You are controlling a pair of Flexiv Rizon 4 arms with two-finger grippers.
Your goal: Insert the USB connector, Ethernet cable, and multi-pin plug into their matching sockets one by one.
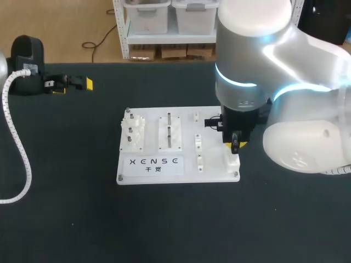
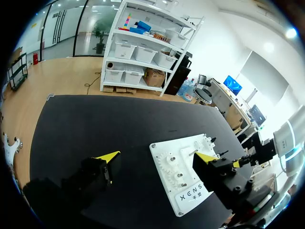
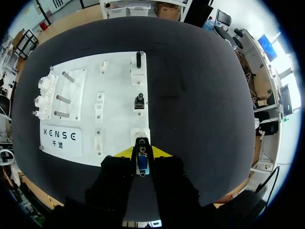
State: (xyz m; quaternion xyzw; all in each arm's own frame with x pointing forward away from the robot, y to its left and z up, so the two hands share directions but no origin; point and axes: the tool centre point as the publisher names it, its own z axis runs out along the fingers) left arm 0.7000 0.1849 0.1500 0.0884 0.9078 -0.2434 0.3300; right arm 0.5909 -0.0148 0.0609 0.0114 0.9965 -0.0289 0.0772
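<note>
A white board [image 1: 151,170] lies mid-table with sockets along its right edge. My right gripper [image 1: 235,144] hangs over the board's near right corner, shut on the multi-pin plug [image 3: 142,162], a blue and metal connector. The plug points down just above an empty white socket [image 3: 139,135] [image 1: 231,161]. Beyond it in the right wrist view, one black connector [image 3: 139,101] sits in the middle socket and another [image 3: 138,59] in the far one. My left gripper [image 1: 74,83] [image 2: 157,160] rests at the table's far left, open and holding nothing.
Gears on posts [image 1: 133,131] and a block with metal pins [image 1: 170,131] take up the board's left half. A white coiled cable [image 1: 19,148] runs along the table's left side. Bare black tabletop surrounds the board.
</note>
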